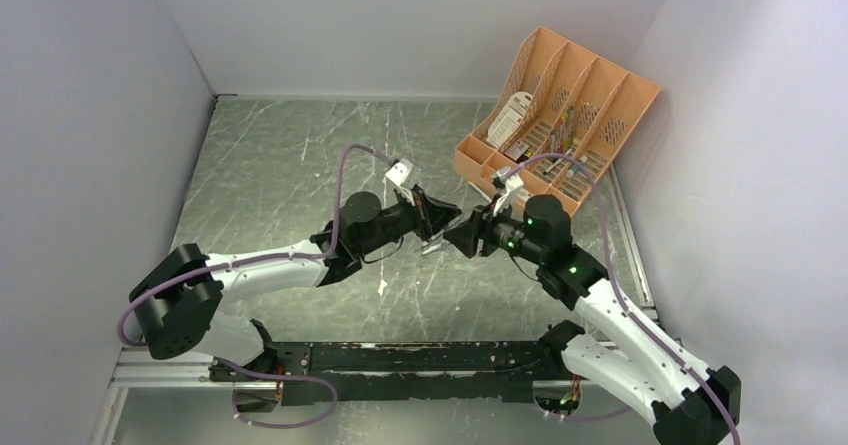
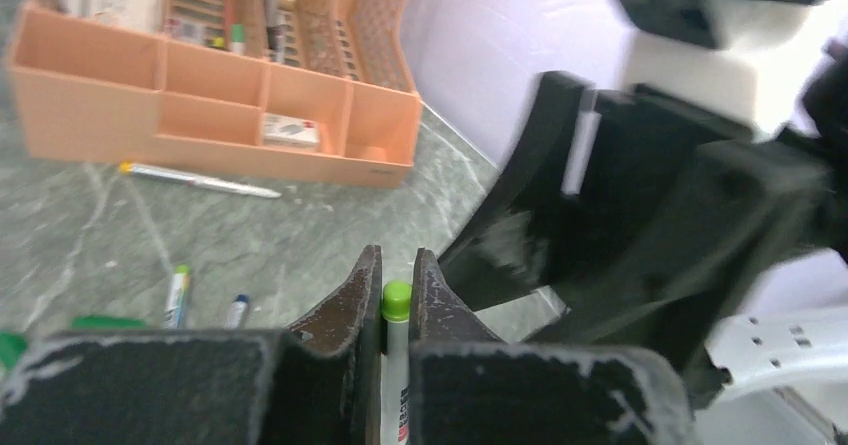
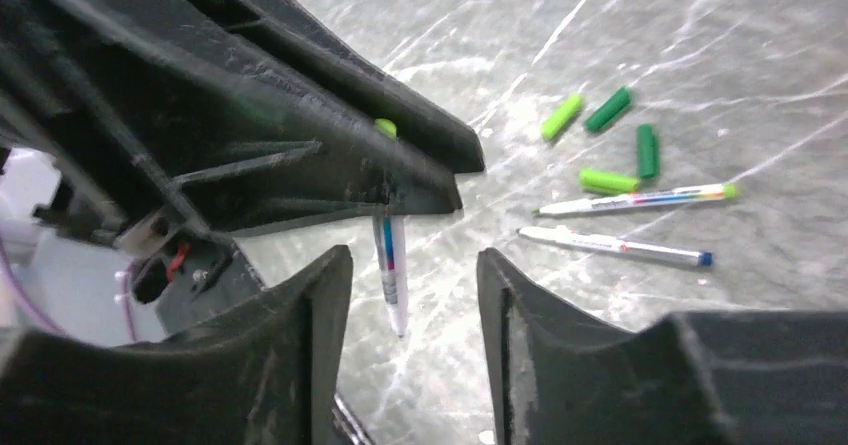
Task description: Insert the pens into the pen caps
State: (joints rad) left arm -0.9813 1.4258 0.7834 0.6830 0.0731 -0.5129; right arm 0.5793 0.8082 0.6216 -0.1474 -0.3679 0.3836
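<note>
Orange plastic desk organizer (image 2: 90, 115): tall perforated dividers at rear, low open compartments at front. Set in far right corner of grey-green marbled counter (image 1: 270, 165), enclosed by plain white wall panels (image 1: 400, 25). Small white box (image 2: 290, 130) in one front compartment. Slim white pen with yellow end (image 2: 195, 178) flat on counter, just beside organizer front.

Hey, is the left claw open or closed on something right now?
Shut. The left claw pinches a green-topped pen from both sides; the right wrist view shows that pen hanging from it.
</note>
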